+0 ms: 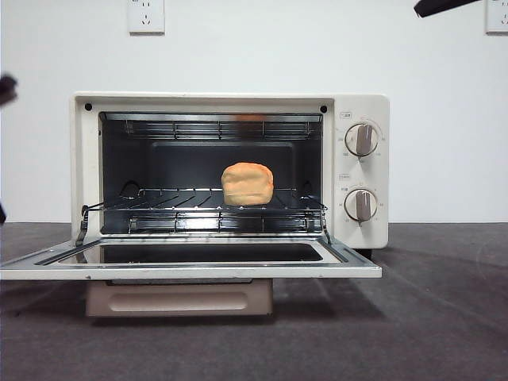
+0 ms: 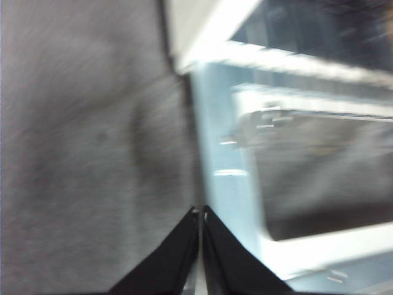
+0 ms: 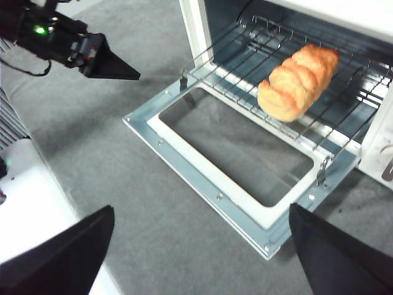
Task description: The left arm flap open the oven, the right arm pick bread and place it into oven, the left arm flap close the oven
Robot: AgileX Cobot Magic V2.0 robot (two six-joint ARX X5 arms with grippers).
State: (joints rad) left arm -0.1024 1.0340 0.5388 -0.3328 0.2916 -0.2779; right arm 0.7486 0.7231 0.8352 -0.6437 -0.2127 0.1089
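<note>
The cream-white oven (image 1: 361, 111) stands in the middle of the table with its door (image 1: 190, 270) flapped down flat. The golden bread (image 1: 247, 183) lies on the wire rack inside and also shows in the right wrist view (image 3: 299, 82). My left gripper (image 2: 201, 212) is shut and empty. It hovers over the grey table just beside the door's left edge (image 2: 227, 172), and the right wrist view shows it as a dark pointed shape (image 3: 113, 66). My right gripper (image 3: 201, 212) is open and empty, raised high in front of the open door. In the front view it is a black tip at the top right (image 1: 444, 6).
Two round knobs (image 1: 362, 140) sit on the oven's right panel. A wall socket (image 1: 146, 16) is on the white wall behind. A white base (image 3: 31, 203) stands at the table's front side. Grey cloth (image 1: 444, 317) covers the table.
</note>
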